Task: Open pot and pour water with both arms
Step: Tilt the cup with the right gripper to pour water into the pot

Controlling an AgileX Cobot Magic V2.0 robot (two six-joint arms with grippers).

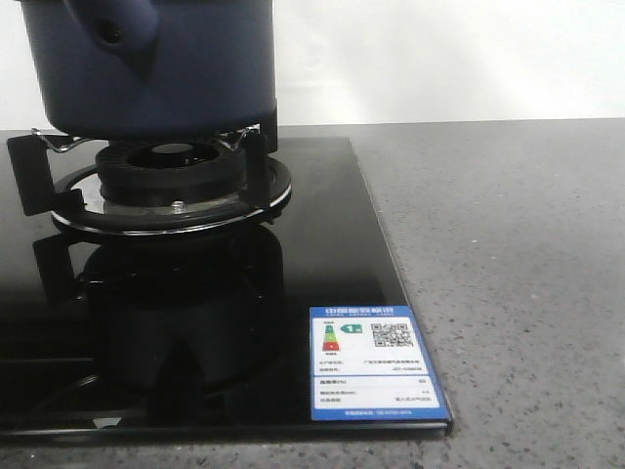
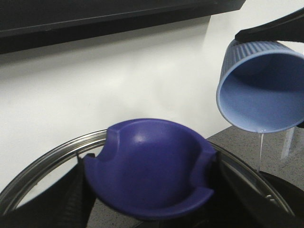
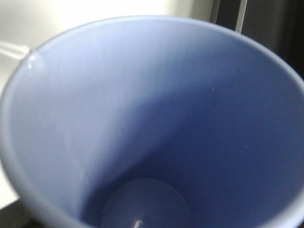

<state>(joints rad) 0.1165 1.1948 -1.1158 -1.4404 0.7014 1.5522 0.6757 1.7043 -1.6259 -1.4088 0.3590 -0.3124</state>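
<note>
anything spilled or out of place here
No spill shows. The pale blue cup is tipped with a thin stream of water falling from its rim, and the lid is held off the pot. The stove glass looks dry.

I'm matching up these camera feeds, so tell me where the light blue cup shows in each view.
Front view: not in it; only the navy pot on the burner shows.
Left wrist view: light blue cup at upper right, tilted, a thin stream of water falling from its rim.
Right wrist view: its inside fills the picture.
Shared landmark: the white wall.
</note>
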